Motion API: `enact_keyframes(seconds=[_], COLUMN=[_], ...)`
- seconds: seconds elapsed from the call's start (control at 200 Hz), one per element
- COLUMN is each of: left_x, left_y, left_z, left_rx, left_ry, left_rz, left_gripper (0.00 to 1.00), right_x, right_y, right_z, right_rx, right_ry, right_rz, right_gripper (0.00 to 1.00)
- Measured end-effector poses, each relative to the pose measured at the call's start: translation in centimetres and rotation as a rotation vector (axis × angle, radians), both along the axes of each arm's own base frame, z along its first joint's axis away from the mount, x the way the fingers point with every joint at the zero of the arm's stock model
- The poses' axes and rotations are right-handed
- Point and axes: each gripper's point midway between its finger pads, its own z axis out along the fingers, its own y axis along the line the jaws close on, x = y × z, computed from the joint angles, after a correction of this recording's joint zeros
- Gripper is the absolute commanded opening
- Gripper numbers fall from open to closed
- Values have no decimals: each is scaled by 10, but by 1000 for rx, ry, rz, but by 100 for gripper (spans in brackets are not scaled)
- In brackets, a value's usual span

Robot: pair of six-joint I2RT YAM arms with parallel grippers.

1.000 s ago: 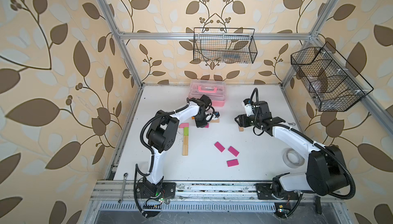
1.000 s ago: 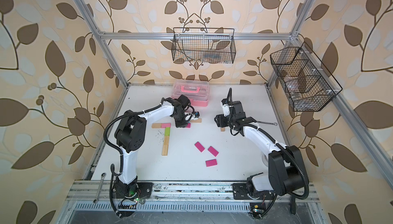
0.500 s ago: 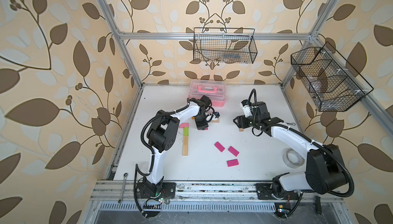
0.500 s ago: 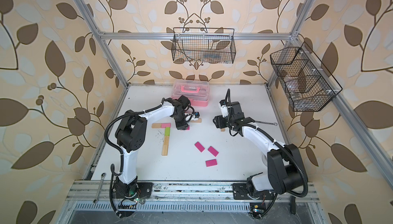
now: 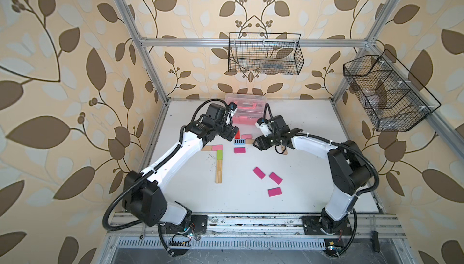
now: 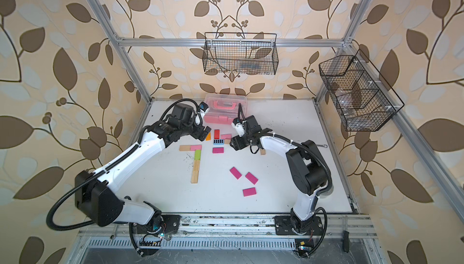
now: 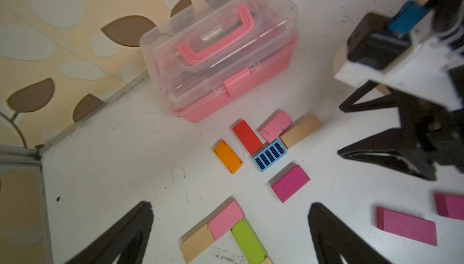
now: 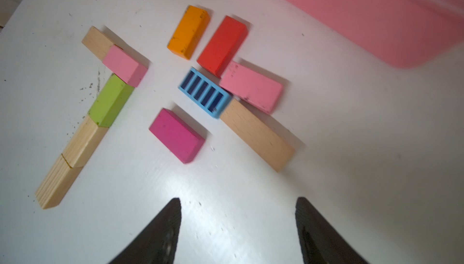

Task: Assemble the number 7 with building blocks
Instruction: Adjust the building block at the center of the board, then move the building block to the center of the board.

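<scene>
Across the white table (image 5: 313,187) I see both arms reaching toward the far middle, where the pink plastic case (image 5: 247,117) sits by the back wall. Nearer the left arm, the number 7 (image 5: 219,161) lies flat. A plain wood block (image 5: 206,148) and a light pink block (image 5: 217,147) set end to end make the top bar. A lime green block (image 5: 219,154) and two ribbed wood blocks (image 5: 219,171) run down from its right end. My left gripper (image 7: 231,205) is high above the table, its fingers (image 7: 130,227) spread wide with nothing between them. The right gripper (image 8: 238,200) hangs over bare table near the loose cluster, its jaws also well apart and empty. That cluster lies between the case and the 7. It packs the orange block, a red block (image 6: 216,134), a second light pink block (image 6: 226,136), a tan wood block (image 7: 301,131) and a blue-striped block (image 6: 218,142) close together, with a magenta block (image 6: 218,150) just apart. Three scattered magenta blocks (image 5: 275,177) lie nearer the front.
</scene>
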Motion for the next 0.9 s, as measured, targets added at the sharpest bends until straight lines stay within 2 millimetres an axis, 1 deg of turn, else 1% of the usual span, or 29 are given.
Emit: enact_keyframes(seconds=[0.1,0.17,0.255,0.335,0.405,0.475,0.59,0.77,0.9], left_x=[-17,-33,-56,-77,-94,-106,-121,-133,-135], left_y=[18,29,40,50,58,64,71,74,75], left_z=[25,39,49,57,59,58,49,38,34], left_rx=[-102,-169,-239,-290,-317,-336,-345,-344,-338], left_ry=[-47,-73,-89,-109,-116,-120,-105,-78,-68], left_rz=[120,169,206,223,233,239,250,245,246], left_gripper=[99,99,99,99,99,99,99,99,99], right_x=[11,20,28,34,40,48,60,74,78], right_y=[36,61,85,103,111,118,126,132,128], right_z=[4,6,6,2,-3,-8,-14,-24,-35], right_rx=[-12,-18,-23,-26,-33,-40,-53,-95,-162], right_ry=[-32,-58,-80,-86,-84,-80,-77,-78,-77], right_rz=[43,69,90,108,111,115,120,125,139], right_gripper=[70,64,53,50,50,50,50,48,48])
